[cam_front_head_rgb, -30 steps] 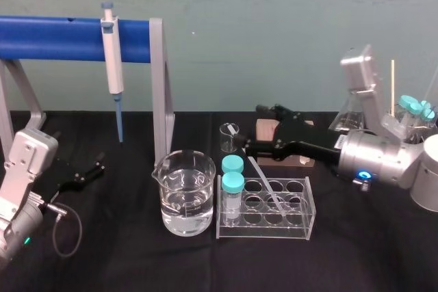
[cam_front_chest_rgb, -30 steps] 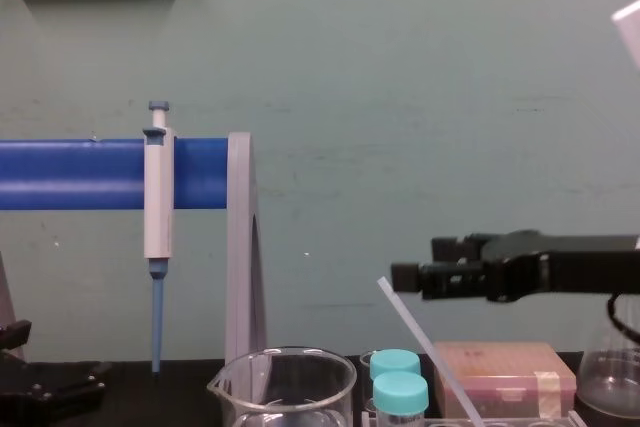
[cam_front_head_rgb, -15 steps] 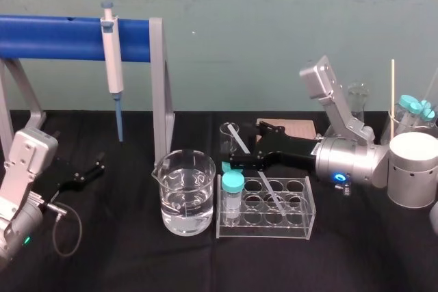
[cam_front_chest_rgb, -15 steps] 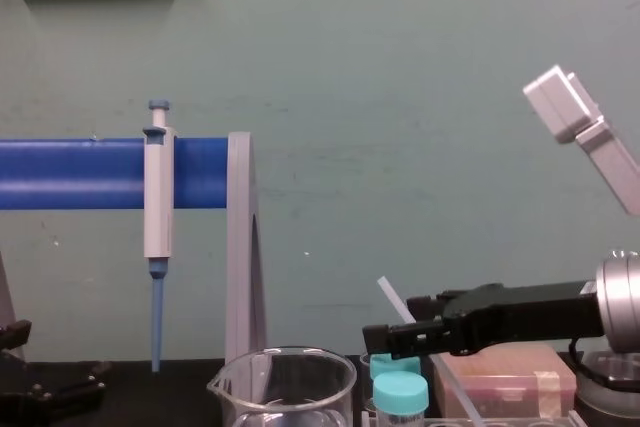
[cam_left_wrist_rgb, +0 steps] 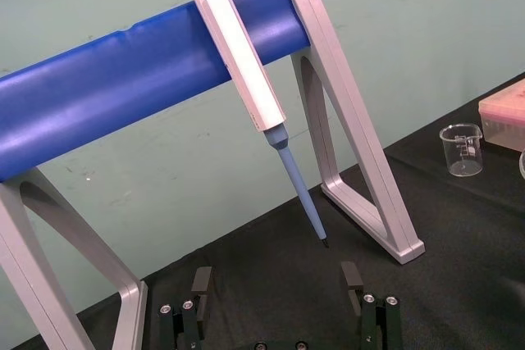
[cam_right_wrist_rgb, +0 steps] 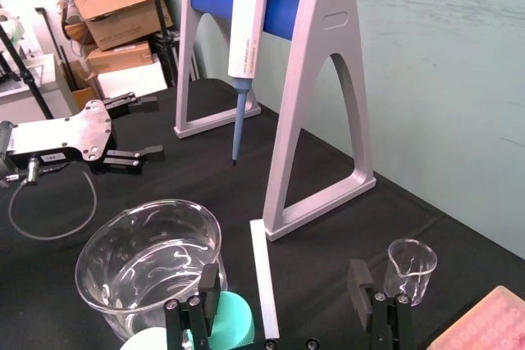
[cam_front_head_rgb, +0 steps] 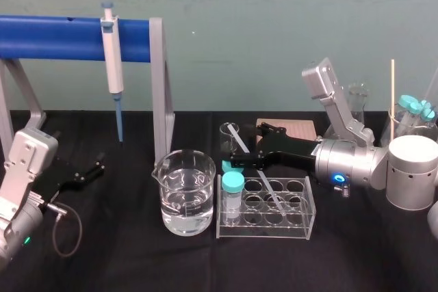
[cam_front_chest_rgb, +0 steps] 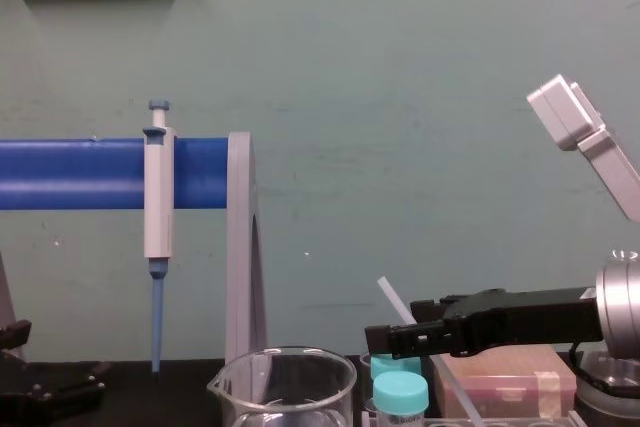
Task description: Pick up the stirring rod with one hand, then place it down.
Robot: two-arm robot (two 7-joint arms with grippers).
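Head view first: one rod (cam_front_head_rgb: 269, 189) leaned in the rack (cam_front_head_rgb: 265, 227). Its foot sat in a well and its top tipped back toward the small beaker (cam_front_head_rgb: 226, 143). The right pincer (cam_front_head_rgb: 248, 146) reached in from the right at the rod's upper half. The left pincer (cam_front_head_rgb: 96, 169) lay parked at the far left of the tabletop (cam_front_head_rgb: 123, 264).

We counted one rod, one pipette (cam_front_head_rgb: 111, 52) hanging on the blue stand (cam_front_head_rgb: 61, 37), one beaker (cam_front_head_rgb: 183, 196) of water, one small beaker, one rack, and two teal-capped vials (cam_front_head_rgb: 233, 193) in it.

Left wrist view: that pincer's fingers (cam_left_wrist_rgb: 201, 284) stood wide apart with nothing between them.

Right wrist view, and here was the action. The right pincer's fingers stood wide on either side of the rod, which ran up between them and touched neither, though it lay nearer one finger. It gripped nothing.

Chest view: the pincer lay level across the slanting rod, just above the vial caps. The rod's tip poked out above it.

Our read was that the rod would be light, stiff and smooth, so likely slippery and perhaps brittle. We judged the best hold to be on the upper half, clear of the rack. The squeeze should be square and gentle, and the rod should be drawn out along its own lean so the rack wasn't levered over.
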